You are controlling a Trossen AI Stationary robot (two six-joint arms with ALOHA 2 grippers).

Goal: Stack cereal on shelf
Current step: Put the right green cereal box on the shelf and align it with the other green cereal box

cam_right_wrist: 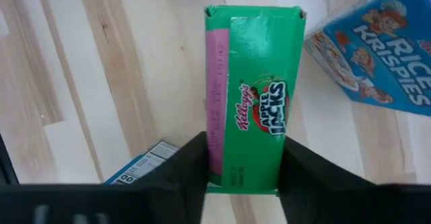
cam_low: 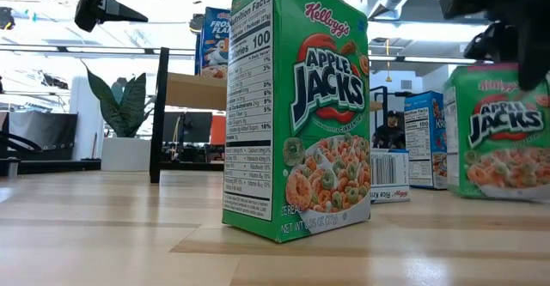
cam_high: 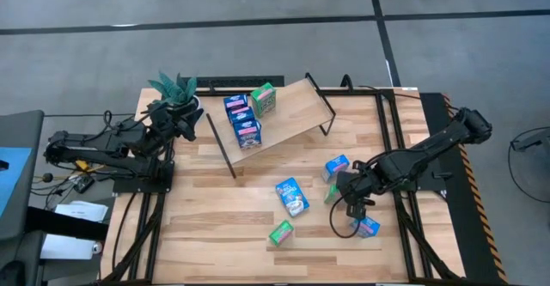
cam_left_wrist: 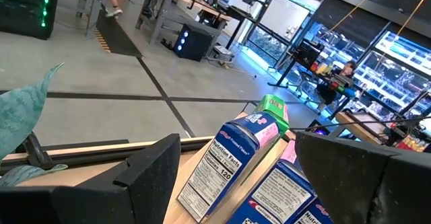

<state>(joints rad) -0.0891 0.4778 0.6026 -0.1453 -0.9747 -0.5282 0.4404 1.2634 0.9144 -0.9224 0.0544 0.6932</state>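
Wooden table (cam_high: 215,234): right end effector (cam_right_wrist: 244,167) clamped on green cereal box (cam_right_wrist: 252,96); left end effector (cam_left_wrist: 236,177) open beside shelf (cam_high: 292,114).

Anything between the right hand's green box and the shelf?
Nothing visible blocks it. The right hand grips the green Apple Jacks box. The table between it and the shelf looks bare; the blue box lies beside that route.

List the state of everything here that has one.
Left hand: open, empty, by the shelf.
Right hand: shut on Apple Jacks box.
Apple Jacks box: standing on table, gripped.
Shelf: tilted, four cereal boxes on it.
Other cereal boxes: four, loose on table.
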